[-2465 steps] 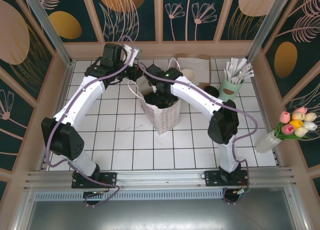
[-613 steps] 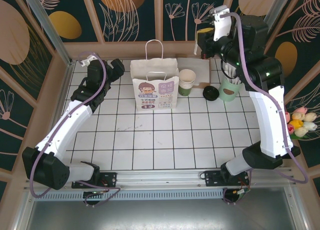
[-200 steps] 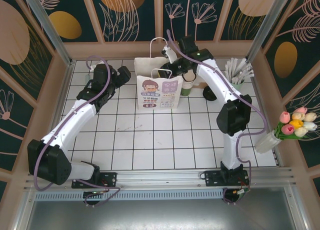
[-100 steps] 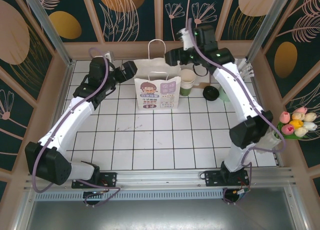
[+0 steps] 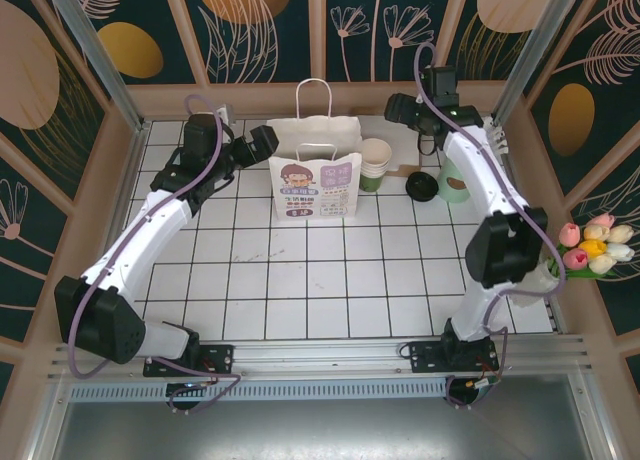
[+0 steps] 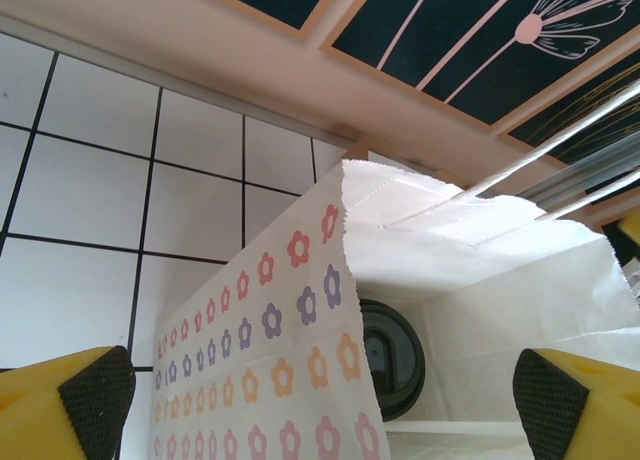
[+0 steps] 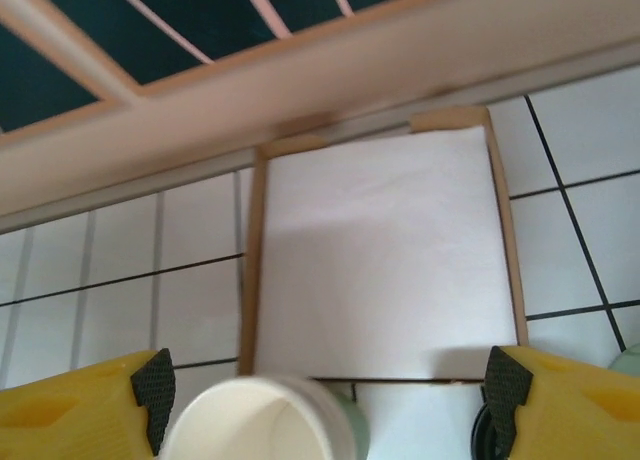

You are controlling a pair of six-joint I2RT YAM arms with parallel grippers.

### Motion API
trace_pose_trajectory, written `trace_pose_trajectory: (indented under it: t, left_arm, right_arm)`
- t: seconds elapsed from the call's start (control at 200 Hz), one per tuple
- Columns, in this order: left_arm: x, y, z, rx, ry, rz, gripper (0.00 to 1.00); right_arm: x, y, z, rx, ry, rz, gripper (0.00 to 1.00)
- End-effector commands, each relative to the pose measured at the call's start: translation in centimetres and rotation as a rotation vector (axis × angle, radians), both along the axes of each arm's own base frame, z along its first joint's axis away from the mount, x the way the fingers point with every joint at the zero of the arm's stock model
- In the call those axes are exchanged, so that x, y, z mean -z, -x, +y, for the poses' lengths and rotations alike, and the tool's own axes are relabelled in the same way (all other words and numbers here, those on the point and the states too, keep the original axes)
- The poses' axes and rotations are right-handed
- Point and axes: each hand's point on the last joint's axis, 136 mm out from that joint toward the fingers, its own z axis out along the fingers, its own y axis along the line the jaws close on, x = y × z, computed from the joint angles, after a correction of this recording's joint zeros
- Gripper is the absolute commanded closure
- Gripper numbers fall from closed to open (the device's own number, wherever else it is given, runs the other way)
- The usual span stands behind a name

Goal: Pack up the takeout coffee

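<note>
The takeout coffee sits inside the white paper bag (image 5: 315,185); in the left wrist view its round black lid (image 6: 395,360) shows through the bag's open mouth, the green cup hidden under it. My left gripper (image 5: 262,140) hangs open at the bag's left edge. In its own view the left gripper (image 6: 322,410) has its fingers wide apart either side of the bag's flowered side panel (image 6: 270,380). My right gripper (image 5: 398,108) is open above the back right, away from the bag. Nothing is between the fingers of the right gripper (image 7: 325,400).
A stack of lidless green cups (image 5: 375,163) stands right of the bag; its cream rim (image 7: 265,425) lies below my right fingers. Behind it is a brown tray with white paper (image 7: 380,260). A loose black lid (image 5: 420,185), a green holder (image 5: 455,185) and tulips (image 5: 592,248) stand further right.
My right gripper has left the bag's mouth and swung up and to the back right. The bag stands upright again. My left arm has shifted only slightly.
</note>
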Motion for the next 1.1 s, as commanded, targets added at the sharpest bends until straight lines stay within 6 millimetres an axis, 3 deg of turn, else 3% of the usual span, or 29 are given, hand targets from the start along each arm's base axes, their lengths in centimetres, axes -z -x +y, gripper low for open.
trace_pose_trajectory:
  t: [0.0, 0.185, 0.315, 0.44, 0.56, 0.796, 0.986, 1.091]
  left_arm:
    - [-0.5, -0.4, 0.5, -0.024, -0.006, -0.009, 0.01]
    - [0.0, -0.1, 0.8, -0.031, -0.022, 0.008, 0.01]
    - [0.1, -0.2, 0.8, -0.031, -0.024, 0.011, 0.01]
    - [0.2, -0.3, 0.8, -0.032, -0.026, 0.014, 0.01]
    - [0.4, -0.4, 0.7, -0.031, -0.023, 0.021, 0.01]
    - [0.8, -0.4, 0.6, -0.03, -0.017, 0.033, 0.01]
    - [1.0, -0.5, 0.5, -0.029, -0.019, 0.037, 0.01]
    - [1.0, -0.6, 0.4, -0.025, -0.018, 0.038, 0.01]
  right_arm:
    - [2.0, -2.3, -1.1, 0.065, 0.008, 0.038, 0.19]
    - [7.3, -4.8, -2.4, 0.123, 0.067, 0.14, 0.24]
    - [11.2, -5.7, -1.7, 0.068, 0.024, 0.209, 0.3]
    - [14.1, -5.7, -0.5, 0.001, 0.008, 0.29, 0.31]
    - [16.7, -5.4, -0.6, -0.007, 0.041, 0.35, 0.28]
    - [19.7, -5.1, -0.5, -0.01, 0.1, 0.398, 0.28]
    - [21.8, -5.0, -1.0, -0.002, 0.2, 0.437, 0.4]
    - [21.4, -5.1, -0.5, -0.028, 0.232, 0.417, 0.51]
